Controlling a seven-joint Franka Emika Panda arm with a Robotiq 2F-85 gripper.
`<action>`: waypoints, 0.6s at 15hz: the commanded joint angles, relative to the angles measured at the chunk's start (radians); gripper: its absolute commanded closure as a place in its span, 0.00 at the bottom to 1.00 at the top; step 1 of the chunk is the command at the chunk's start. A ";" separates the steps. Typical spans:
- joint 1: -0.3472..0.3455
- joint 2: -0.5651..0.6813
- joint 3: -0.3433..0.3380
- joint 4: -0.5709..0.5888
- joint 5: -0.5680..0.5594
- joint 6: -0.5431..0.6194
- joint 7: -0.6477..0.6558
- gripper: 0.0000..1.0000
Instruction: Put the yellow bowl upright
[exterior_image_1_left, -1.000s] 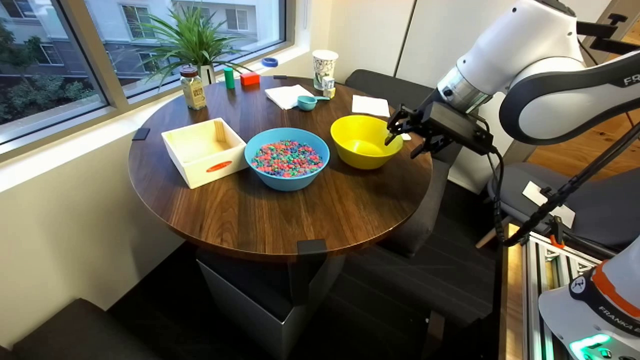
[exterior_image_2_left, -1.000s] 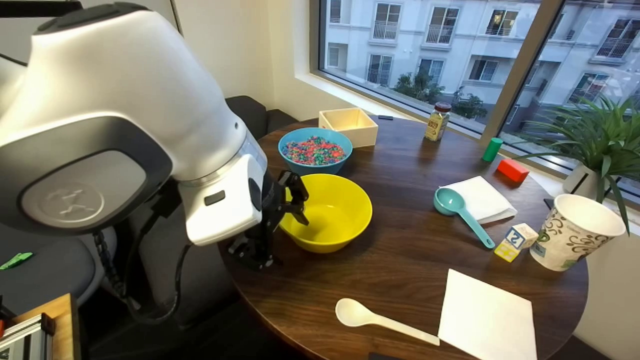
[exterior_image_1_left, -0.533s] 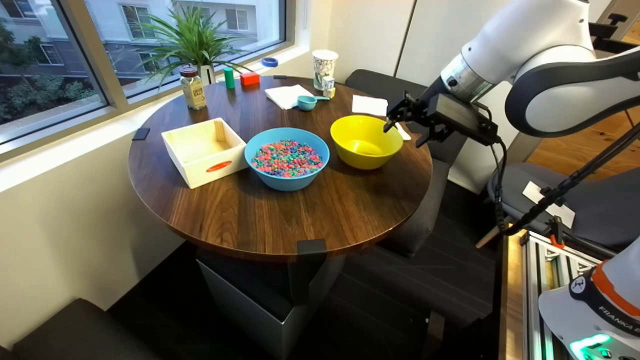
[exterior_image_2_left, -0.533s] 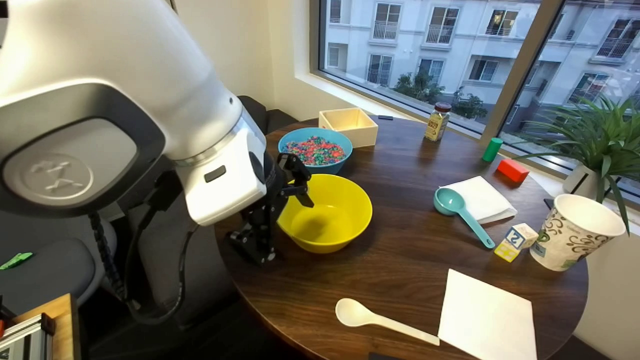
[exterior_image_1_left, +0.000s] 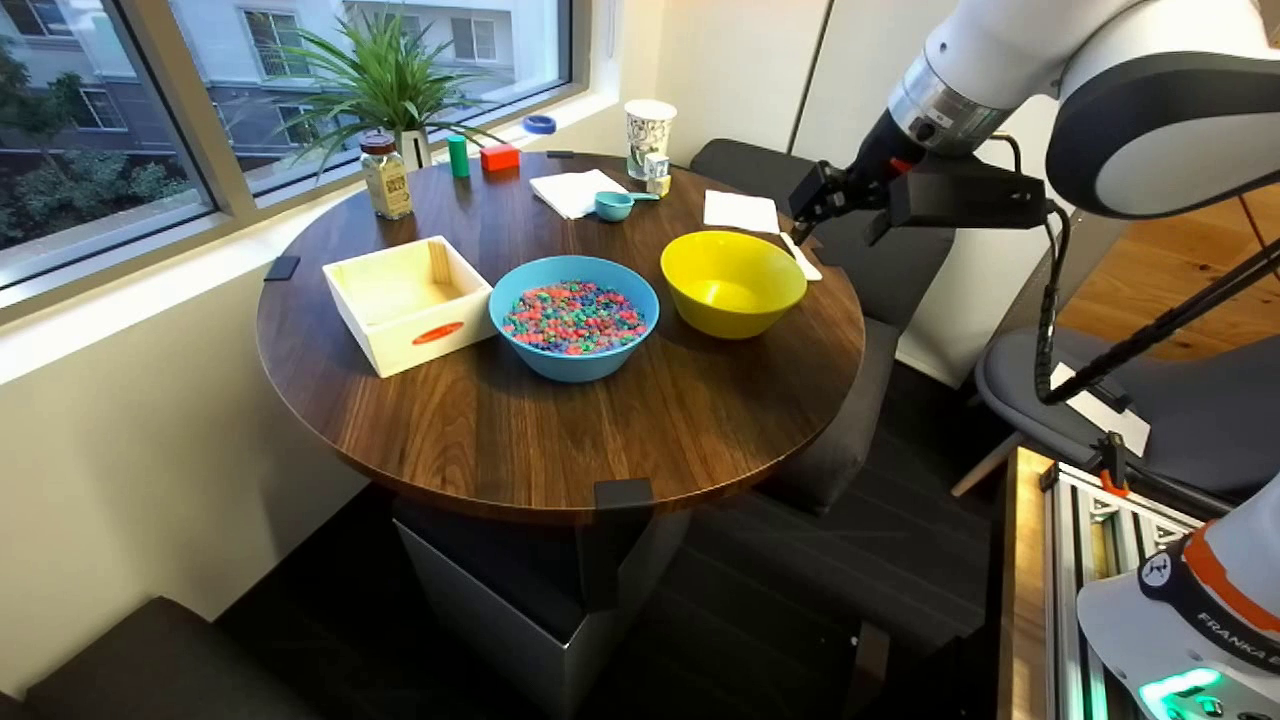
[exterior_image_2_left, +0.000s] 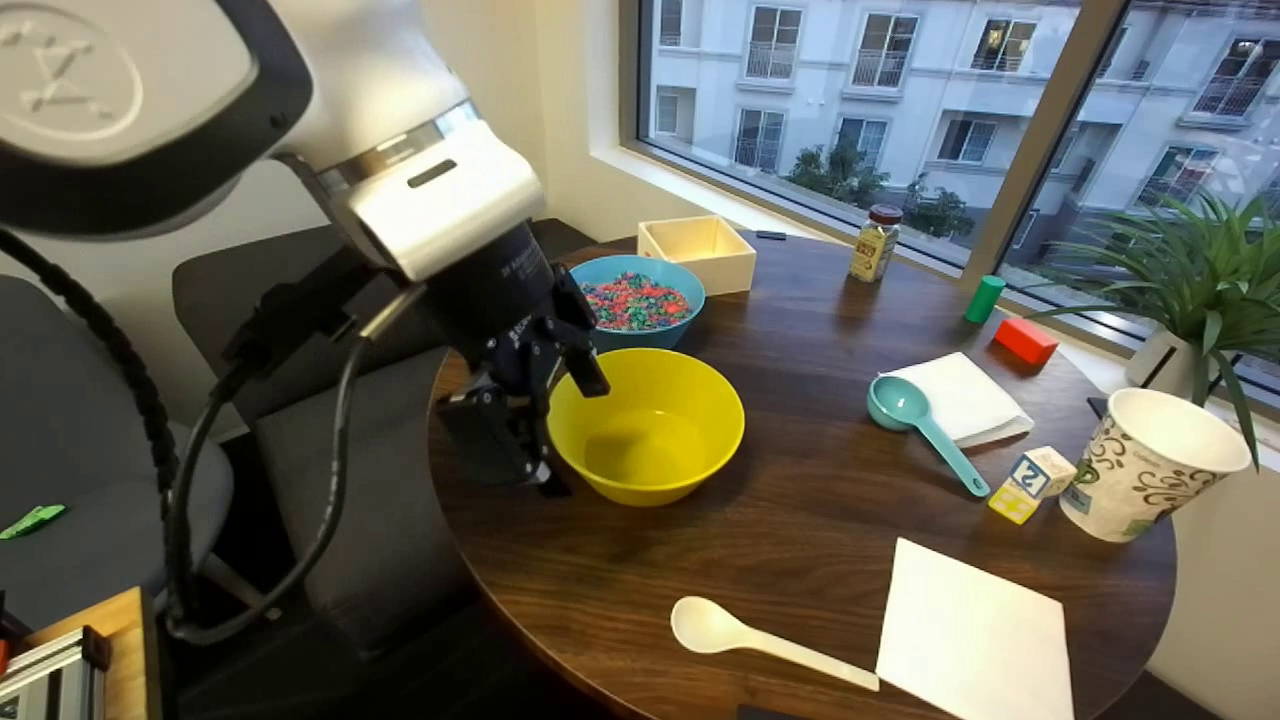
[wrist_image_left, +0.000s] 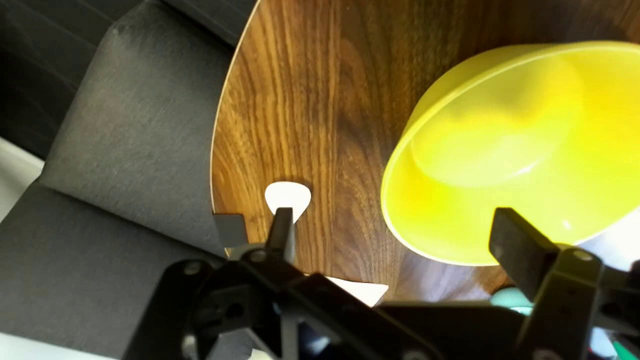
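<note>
The yellow bowl (exterior_image_1_left: 733, 285) is set mouth-up on its base near the robot-side edge of a round, cornerless wooden tabletop (exterior_image_1_left: 560, 430); the righting can be judged done. Further in from that edge, a blue bowl (exterior_image_1_left: 570, 367) is placed just beside it. Above the same edge, close to the yellow rim, a black gripper (wrist_image_left: 393, 220) is held with its two fingers spread wide and nothing clasped between them; no contact with the bowl can be made out. If a finger were hooked under or inside the rim during a retreat, the bowl could be dragged or tipped over. A white spoon (exterior_image_2_left: 750, 638), laid near that edge and apart from the bowl, could be brushed off by a low sweep. Smallest are the coloured bits (exterior_image_1_left: 575, 318) in the blue bowl, which could be scattered if it were bumped by an inward swing.
</note>
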 joint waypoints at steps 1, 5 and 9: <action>0.006 -0.020 0.037 0.042 -0.120 -0.081 -0.059 0.00; 0.018 -0.016 0.037 0.051 -0.177 -0.053 -0.067 0.00; 0.025 -0.024 0.047 0.054 -0.215 -0.052 -0.081 0.00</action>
